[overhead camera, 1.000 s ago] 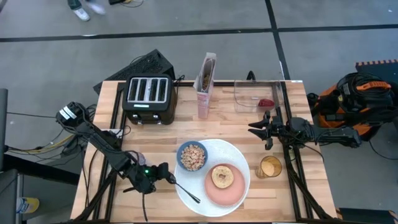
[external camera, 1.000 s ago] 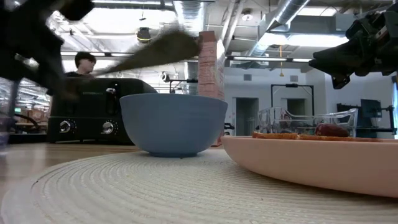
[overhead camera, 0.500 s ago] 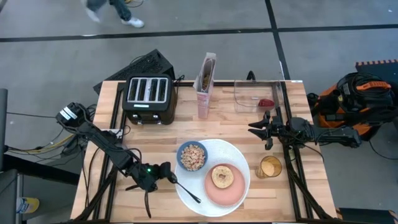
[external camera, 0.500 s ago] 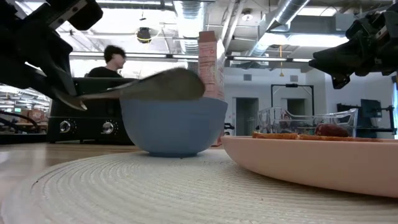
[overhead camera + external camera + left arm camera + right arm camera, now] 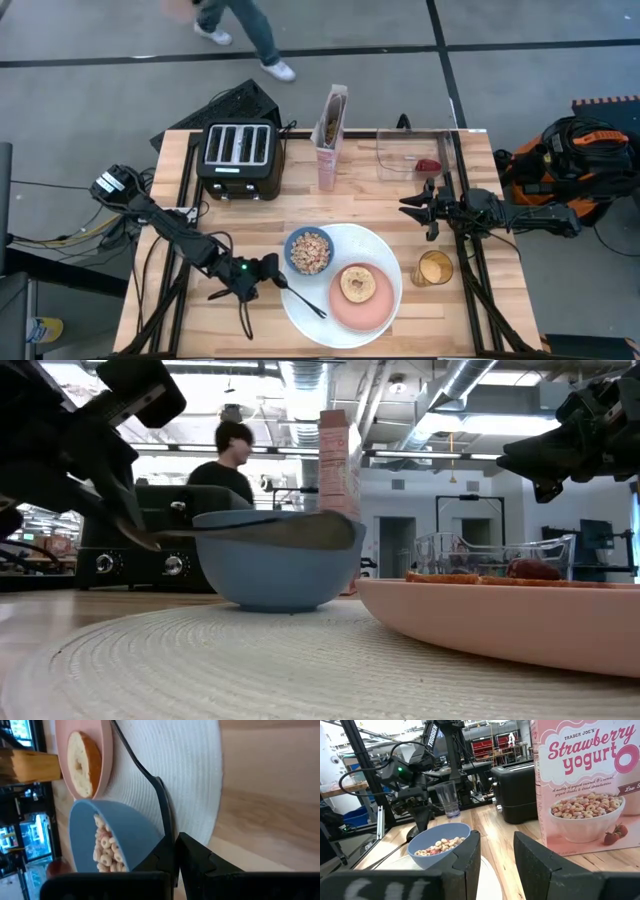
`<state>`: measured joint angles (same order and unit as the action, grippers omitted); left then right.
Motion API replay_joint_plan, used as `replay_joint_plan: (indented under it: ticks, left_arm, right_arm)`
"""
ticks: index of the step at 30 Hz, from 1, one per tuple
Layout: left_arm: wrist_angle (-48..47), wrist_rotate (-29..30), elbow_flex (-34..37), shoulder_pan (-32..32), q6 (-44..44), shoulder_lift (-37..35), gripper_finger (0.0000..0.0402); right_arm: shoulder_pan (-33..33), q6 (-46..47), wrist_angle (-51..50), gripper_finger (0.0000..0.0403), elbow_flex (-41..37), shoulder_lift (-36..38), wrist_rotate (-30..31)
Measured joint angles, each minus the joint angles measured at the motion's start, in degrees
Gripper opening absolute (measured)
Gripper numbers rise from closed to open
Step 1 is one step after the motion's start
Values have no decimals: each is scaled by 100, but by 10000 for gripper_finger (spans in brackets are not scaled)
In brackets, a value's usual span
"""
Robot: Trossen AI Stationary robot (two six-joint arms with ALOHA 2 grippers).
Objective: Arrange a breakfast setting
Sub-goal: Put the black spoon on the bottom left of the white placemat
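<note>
A large white plate [image 5: 300, 318] sits near the table's front edge. On it are a blue bowl [image 5: 309, 250] of cereal and a pink plate [image 5: 375, 312] with a toasted bagel half [image 5: 357, 284]. My left gripper [image 5: 268, 277], at the plate's left rim, is shut on a black spoon [image 5: 303, 300]. The spoon reaches out over the white plate, in front of the bowl in the low view [image 5: 300, 530]. My right gripper [image 5: 413, 207] is open and empty above the table's right part. A small red fruit [image 5: 428, 165] lies in a clear container [image 5: 400, 150] at the far right. My left gripper pinches the spoon at its bowl end between its two fingers. The fingers come slanting down from the table's left side and lie roughly along the spoon. The spoon sticks out past the fingertips, about level, lifted clear over the white plate [image 5: 190, 770].
A black four-slot toaster [image 5: 238, 150] and a tall pink-white cereal box [image 5: 331, 135] stand at the back. A glass of orange drink [image 5: 434, 268] stands right of the white plate. A clear glass [image 5: 449, 800] stands by my left arm. A person walks beyond the table's far edge.
My left gripper has barely moved and is still at the white plate's rim. It has brought the spoon down from a raised tilt to about level, in front of the blue bowl. The person behind the table has walked toward the right.
</note>
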<state>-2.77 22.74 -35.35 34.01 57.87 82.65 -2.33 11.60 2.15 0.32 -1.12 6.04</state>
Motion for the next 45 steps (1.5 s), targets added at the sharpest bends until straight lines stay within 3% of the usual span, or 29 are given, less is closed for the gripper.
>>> replay_joint_plan:
  ticks: [17, 24, 45]
  left_arm:
    - [-84, -979, 0, -470, 96, -2, 5]
    - [-78, -1435, 0, -762, 83, -2, 23]
    - [-24, -1534, 0, -836, -144, -2, 69]
  right_arm:
    - [-1, -2, 0, 139, -1, 0, 2]
    - [-2, -2, 0, 139, -2, -1, 0]
    - [0, 0, 0, 139, 0, 1, 0]
